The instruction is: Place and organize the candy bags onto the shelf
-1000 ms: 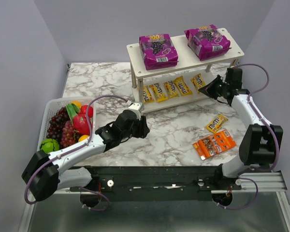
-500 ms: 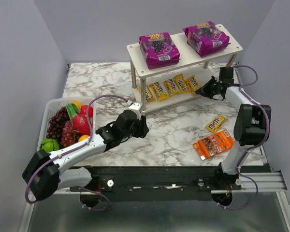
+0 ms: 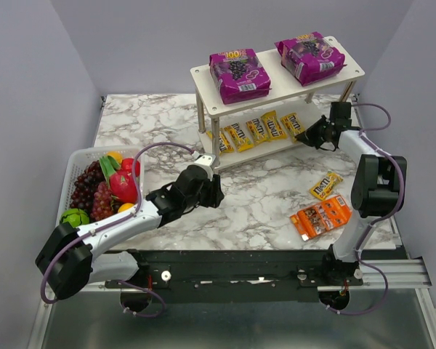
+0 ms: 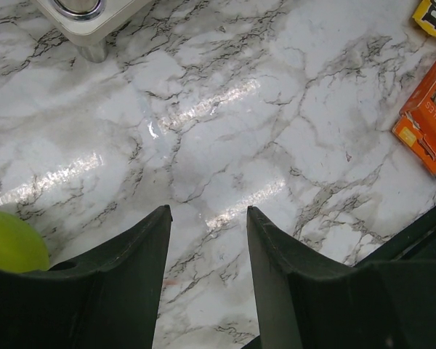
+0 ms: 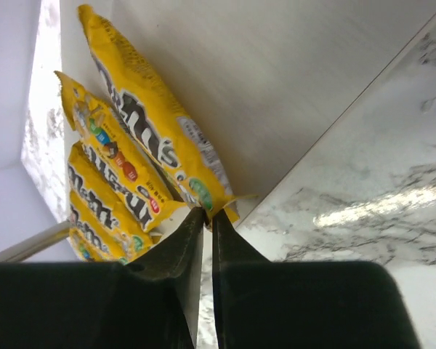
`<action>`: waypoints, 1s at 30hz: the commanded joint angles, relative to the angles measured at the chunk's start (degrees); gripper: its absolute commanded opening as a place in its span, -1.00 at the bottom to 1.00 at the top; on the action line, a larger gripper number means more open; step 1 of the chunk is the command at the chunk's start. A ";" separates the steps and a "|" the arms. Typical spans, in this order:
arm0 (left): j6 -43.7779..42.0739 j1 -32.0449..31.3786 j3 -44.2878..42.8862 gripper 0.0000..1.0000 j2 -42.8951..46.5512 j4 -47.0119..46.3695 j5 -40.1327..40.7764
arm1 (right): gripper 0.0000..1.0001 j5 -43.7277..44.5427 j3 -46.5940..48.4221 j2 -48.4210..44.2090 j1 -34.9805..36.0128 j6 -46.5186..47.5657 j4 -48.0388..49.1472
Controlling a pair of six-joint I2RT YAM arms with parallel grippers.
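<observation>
A white marble-patterned table [image 3: 261, 196], enclosed by plain grey walls, carried the scene in the top view. The white wood-grain two-tier shelf [image 3: 275, 81] with thin metal legs stood toward 1 o'clock of the table. On its upper tier lay two large glossy purple pouches, one at the left [image 3: 237, 75] and one at the right [image 3: 310, 59], well apart. Five small yellow packets with brown lettering [image 3: 256, 131] lay in a row on the lower tier. A sixth yellow packet [image 3: 325, 185] rested on the table toward 4 o'clock, just beside the flat orange pack [image 3: 321, 217]. A white fruit basket [image 3: 80, 154] holding grapes and other fruit sat at 9 o'clock. The left gripper [image 4: 207, 211] hung above bare marble near the table's centre, its jaws parted and holding nothing. The right gripper [image 5: 208, 212] reached the shelf's right end at the lower tier. In the wrist view its fingertips stood nearly together at the corner of the rightmost yellow packet [image 5: 156, 138]. Whether that corner was pinched or let go could not be told.
</observation>
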State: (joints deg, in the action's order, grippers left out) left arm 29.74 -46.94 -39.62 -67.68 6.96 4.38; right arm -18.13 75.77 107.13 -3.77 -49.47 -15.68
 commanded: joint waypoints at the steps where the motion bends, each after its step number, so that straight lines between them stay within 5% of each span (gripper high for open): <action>1: -1.00 0.18 -1.25 0.11 -0.35 -0.72 1.77 | -0.48 3.71 1.23 1.59 -0.62 -2.29 2.76; 11: -0.56 0.36 -0.99 0.12 -0.87 -1.42 0.89 | -0.39 4.59 -6.86 -2.72 -0.62 -7.21 9.97; 17: -0.56 0.44 -0.99 0.12 -1.14 -1.34 0.45 | -0.76 4.86 -7.74 -2.19 -0.54 -9.85 12.07; 30: -0.47 0.62 -0.99 0.12 -1.05 -0.81 0.54 | -0.75 5.04 -5.28 1.06 1.22 -14.51 15.16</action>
State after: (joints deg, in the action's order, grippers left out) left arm 29.78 -46.57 -39.62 -68.64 6.76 4.34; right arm -15.00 68.36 106.37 -3.29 -62.11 -2.09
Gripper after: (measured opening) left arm 0.560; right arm 0.116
